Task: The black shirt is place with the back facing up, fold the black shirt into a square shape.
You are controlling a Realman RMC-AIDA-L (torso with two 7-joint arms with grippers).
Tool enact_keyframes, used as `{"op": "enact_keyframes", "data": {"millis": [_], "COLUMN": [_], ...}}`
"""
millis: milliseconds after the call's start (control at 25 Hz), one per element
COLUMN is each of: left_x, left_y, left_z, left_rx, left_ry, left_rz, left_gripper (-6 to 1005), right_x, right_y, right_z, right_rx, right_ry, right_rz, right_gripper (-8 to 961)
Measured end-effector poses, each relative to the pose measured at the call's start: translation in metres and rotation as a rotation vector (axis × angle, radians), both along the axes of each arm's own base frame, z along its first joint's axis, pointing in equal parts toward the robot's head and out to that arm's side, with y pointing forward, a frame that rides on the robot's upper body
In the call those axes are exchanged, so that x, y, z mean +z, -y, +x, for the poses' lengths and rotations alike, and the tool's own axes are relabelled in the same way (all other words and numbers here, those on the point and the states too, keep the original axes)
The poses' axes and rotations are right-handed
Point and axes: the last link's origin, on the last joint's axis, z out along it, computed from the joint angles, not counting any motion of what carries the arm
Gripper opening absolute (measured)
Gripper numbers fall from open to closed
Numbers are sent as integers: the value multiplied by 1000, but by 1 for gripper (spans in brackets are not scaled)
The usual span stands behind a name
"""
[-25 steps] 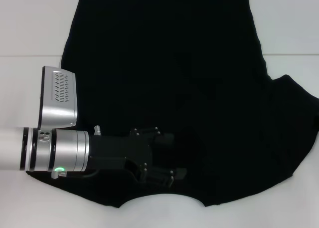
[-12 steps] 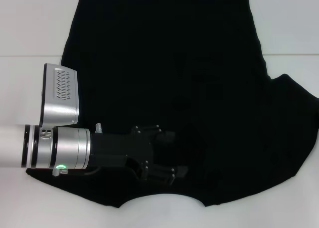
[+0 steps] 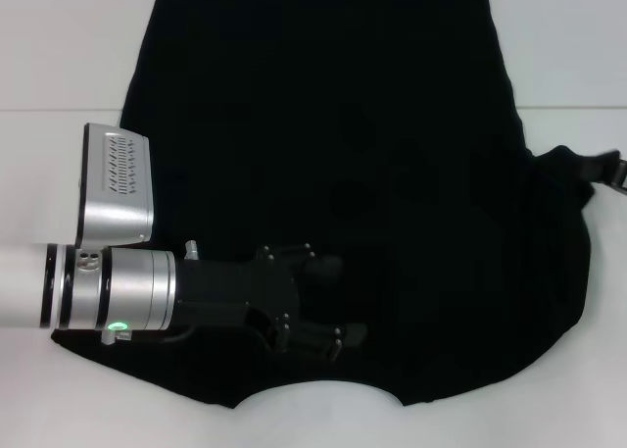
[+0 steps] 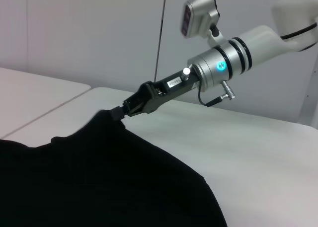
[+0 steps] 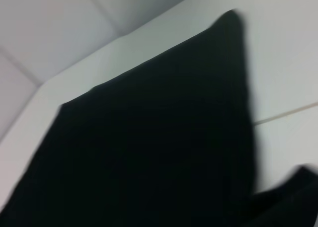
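Observation:
The black shirt (image 3: 343,144) lies spread on the white table, its curved neckline at the near edge. My left gripper (image 3: 336,302) rests low over the fabric just behind the neckline, with its fingers apart and nothing between them. At the right edge my right gripper (image 3: 613,170) holds the tip of the right sleeve. The left wrist view shows that gripper (image 4: 118,113) pinched shut on the raised sleeve corner of the shirt (image 4: 89,182). In the right wrist view only the shirt (image 5: 149,137), table and wall show.
White table (image 3: 59,66) surrounds the shirt, with a seam line running across it. The left arm's silver wrist and camera housing (image 3: 116,183) sit over the shirt's left edge. A grey wall stands behind the table in the left wrist view.
The right gripper has come into view at the right edge. The right sleeve, flat and spread toward the edge before, is now bunched and drawn inward. The left arm has barely moved.

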Motion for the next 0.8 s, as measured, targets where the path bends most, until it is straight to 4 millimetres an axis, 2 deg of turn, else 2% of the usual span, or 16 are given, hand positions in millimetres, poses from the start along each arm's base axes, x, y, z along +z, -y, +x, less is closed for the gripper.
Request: {"op": "enact_keyframes", "data": {"millis": [320,400,520,800], "left_x": [0,-1,0,1], "left_y": [1,2,2,2], "left_z": [-2,-3,-3,-3], "left_rx": [8,12,20,31], "left_ry": [0,0,2,5], "left_rz": [1,0,-2,-7], "left_gripper": [932,932,932,933], "right_x": [-44,-52,-61,-63], "right_y": [-8,-8,-8,-9], "right_z": [-56,-64,-70,-73], "right_rx": [183,193,187,170], "right_ry": [-2,1,9,-7], "right_rz": [-221,-265,-308,-315], "right_gripper": [88,91,96,106]}}
